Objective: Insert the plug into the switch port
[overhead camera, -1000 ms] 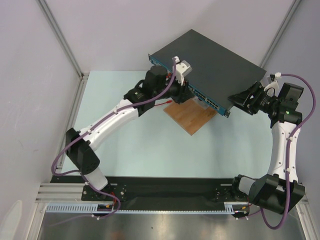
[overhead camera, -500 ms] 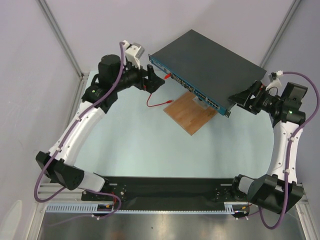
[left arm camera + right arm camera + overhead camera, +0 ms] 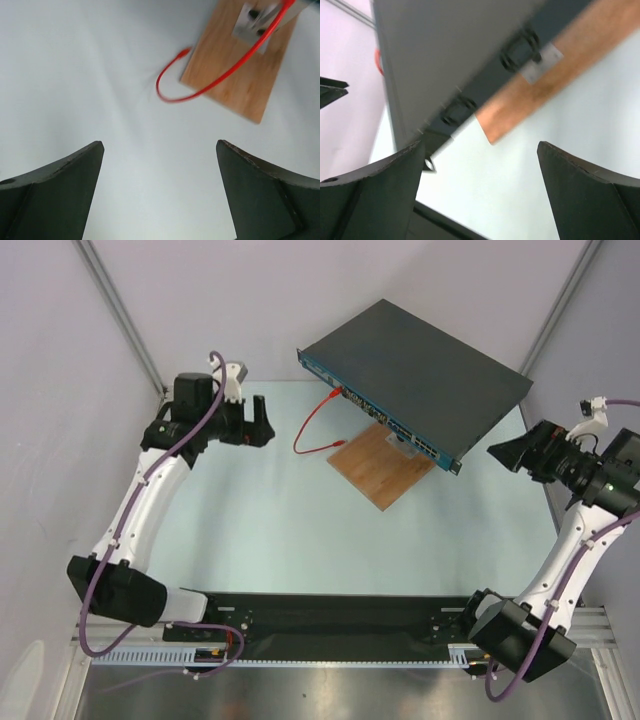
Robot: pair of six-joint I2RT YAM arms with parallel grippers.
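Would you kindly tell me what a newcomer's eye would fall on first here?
The dark grey switch dominates, propped at the far centre over a wooden board. A red cable loops from its front edge down to the table. The left gripper and right gripper flank it, both open and empty.

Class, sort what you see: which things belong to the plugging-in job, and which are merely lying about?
Belongs to the job: switch; red cable, one end at its front strip.
Lying about: wooden board under the switch.
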